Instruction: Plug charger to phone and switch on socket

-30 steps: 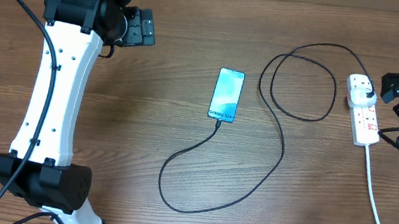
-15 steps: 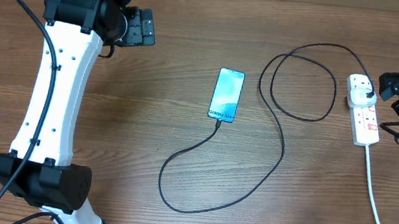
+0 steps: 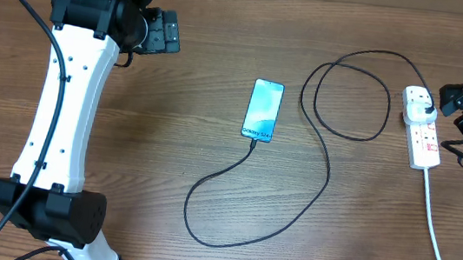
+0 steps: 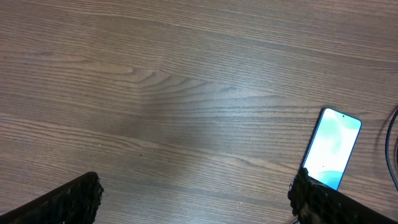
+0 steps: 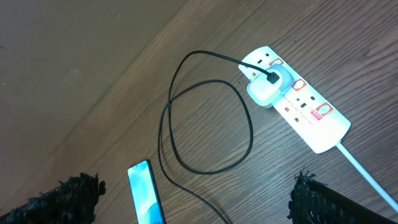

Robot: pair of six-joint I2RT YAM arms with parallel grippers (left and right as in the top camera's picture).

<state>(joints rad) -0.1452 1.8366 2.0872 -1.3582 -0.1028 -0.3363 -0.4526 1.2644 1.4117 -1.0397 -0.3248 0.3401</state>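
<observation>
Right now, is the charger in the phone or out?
Looks in: in the overhead view the charger ends right at the phone, at its Galaxy-text edge. Actual seating too small to confirm.

Plugged into the white power strip (image 5: 305, 109) on the wooden table (image 5: 93, 62), the charger (image 5: 250, 134) loops its thin black cable left of the strip toward the phone (image 5: 144, 193), down-left of it, below the wide-spread right pincer (image 5: 199, 202).

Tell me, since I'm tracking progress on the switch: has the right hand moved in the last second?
Yes, slightly: in the overhead view the right hand has edged toward the socket, which lies where it was.
</observation>
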